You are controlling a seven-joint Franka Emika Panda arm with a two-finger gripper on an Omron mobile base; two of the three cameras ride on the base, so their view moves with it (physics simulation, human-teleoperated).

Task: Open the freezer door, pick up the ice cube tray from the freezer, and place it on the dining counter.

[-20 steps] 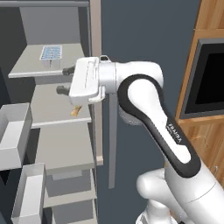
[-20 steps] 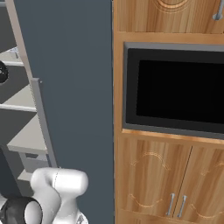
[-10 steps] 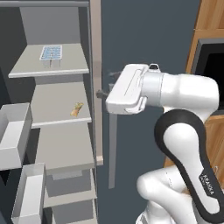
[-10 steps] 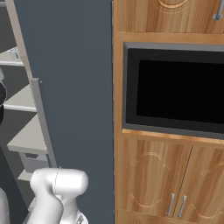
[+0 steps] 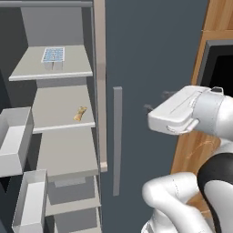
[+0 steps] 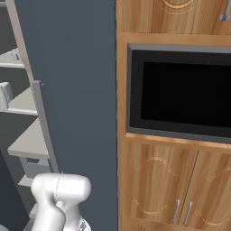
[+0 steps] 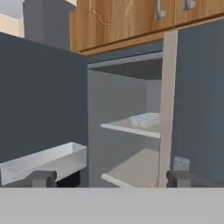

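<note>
**Freezer open, tray on the top shelf, end effector empty**

Left base view: I see the freezer (image 5: 59, 136) standing open, its light grey shelves stepping down the left half of the frame. The tray (image 5: 53, 55) lies flat on the top shelf (image 5: 50, 73), near the back and clear of the front edge. One shelf below, a small tan food piece (image 5: 80, 113) rests near the right side. The white inner bins (image 5: 16, 141) of the freezer door sit at the lower left, swung out toward me. Right of the compartment stands the plain grey door (image 5: 150, 54) with its vertical bar handle (image 5: 117, 141). My arm's white hand (image 5: 179, 111) hangs in front of that door, well right of the shelves and well apart from the tray. A wooden cabinet (image 5: 218, 18) fills the right edge.

Right base view: the plain grey door (image 6: 72, 81) runs down the middle, with shelf edges (image 6: 20, 101) showing at far left. To the right is a wooden cabinet (image 6: 171, 180) holding a black oven window (image 6: 185, 92).

Hand view: the end effector (image 7: 111, 178) has its two dark tips set wide apart, with nothing between them. Between and beyond them I look into the freezer (image 7: 127, 131); the tray (image 7: 145, 119) sits on a shelf, far ahead. The freezer door (image 7: 41, 96) fills the left, a white bin (image 7: 43, 162) at its foot.
</note>
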